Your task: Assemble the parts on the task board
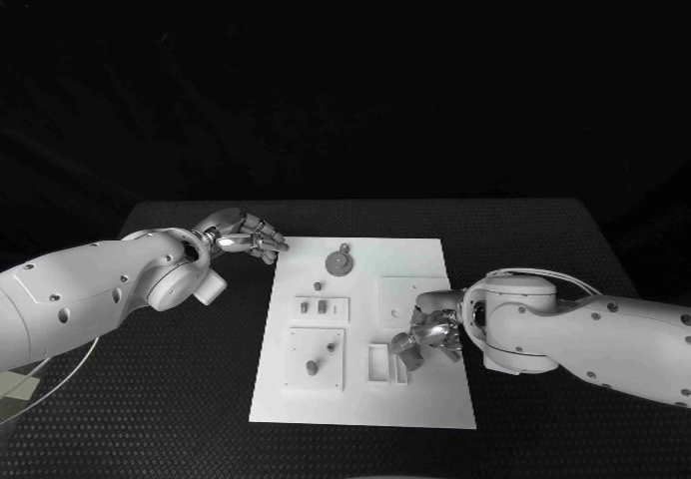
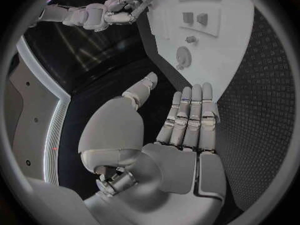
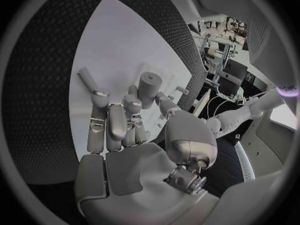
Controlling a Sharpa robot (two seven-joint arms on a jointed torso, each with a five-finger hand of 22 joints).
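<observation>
The white task board [image 1: 367, 399] lies mid-table, also seen as a pale sheet [image 2: 231, 70] [image 3: 125, 50] from both wrists. My right hand [image 1: 432, 332] hovers over the board's right side and pinches a grey cylindrical part [image 3: 150, 87] between thumb and fingers; the part's end [image 1: 404, 346] pokes out toward the near side. My left hand [image 1: 248, 237] hangs off the board's far left corner, holding nothing; its fingers [image 2: 190, 117] are straight and the thumb stands apart. A round grey disc [image 1: 340, 262] sits at the far end of the board.
On the board's left half are a small fixture with two grey pieces [image 1: 322, 307] and a nearer plate with small grey parts [image 1: 313, 367]. A slotted fixture [image 1: 383, 364] lies just beside my right hand. Black matting [image 1: 173, 399] surrounds the board.
</observation>
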